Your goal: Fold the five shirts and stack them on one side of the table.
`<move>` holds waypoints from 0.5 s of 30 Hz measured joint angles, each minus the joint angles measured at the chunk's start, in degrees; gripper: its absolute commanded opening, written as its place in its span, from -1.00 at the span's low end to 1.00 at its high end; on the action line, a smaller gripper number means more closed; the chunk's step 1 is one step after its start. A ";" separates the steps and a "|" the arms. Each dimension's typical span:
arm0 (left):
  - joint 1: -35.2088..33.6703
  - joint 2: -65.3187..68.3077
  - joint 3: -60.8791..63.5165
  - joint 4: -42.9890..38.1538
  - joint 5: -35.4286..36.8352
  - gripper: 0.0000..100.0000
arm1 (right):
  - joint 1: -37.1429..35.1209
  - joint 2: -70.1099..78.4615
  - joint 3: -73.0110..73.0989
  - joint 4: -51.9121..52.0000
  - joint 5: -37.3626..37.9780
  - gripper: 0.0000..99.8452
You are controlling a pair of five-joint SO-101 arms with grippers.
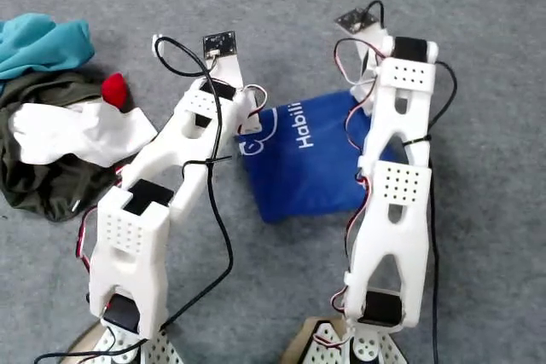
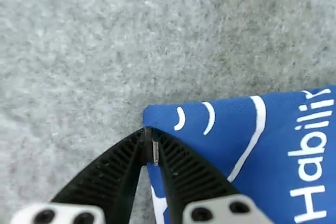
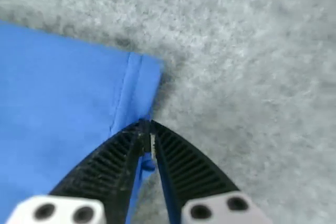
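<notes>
Grey felt-like table (image 1: 490, 49) surface

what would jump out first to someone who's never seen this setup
The bright blue shirt lies in the middle of the grey table, between the two white arms. The left gripper is shut on its printed corner and the right gripper on its opposite edge. Next comes the loose heap at the left edge of the high view: a teal shirt, a white shirt and a dark green shirt.

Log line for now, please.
left gripper: shut on blue fabric shirt corner | right gripper: shut on its other corner | crumpled clothes pile: apart from grippers
</notes>
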 measured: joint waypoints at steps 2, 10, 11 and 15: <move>-0.09 -1.67 -0.44 2.11 0.00 -0.96 | 0.00 0.00 -5.45 1.49 0.00 -0.99; 2.02 -14.59 -0.44 8.35 -3.96 -0.96 | 2.29 -9.76 -1.67 2.02 -5.45 -0.99; 2.37 -15.82 0.62 8.26 -4.40 -0.96 | 2.90 -12.75 1.32 2.02 -6.24 -1.00; 2.99 -17.05 8.26 2.55 -5.63 -0.96 | 5.27 -27.52 19.16 2.02 -7.21 -1.00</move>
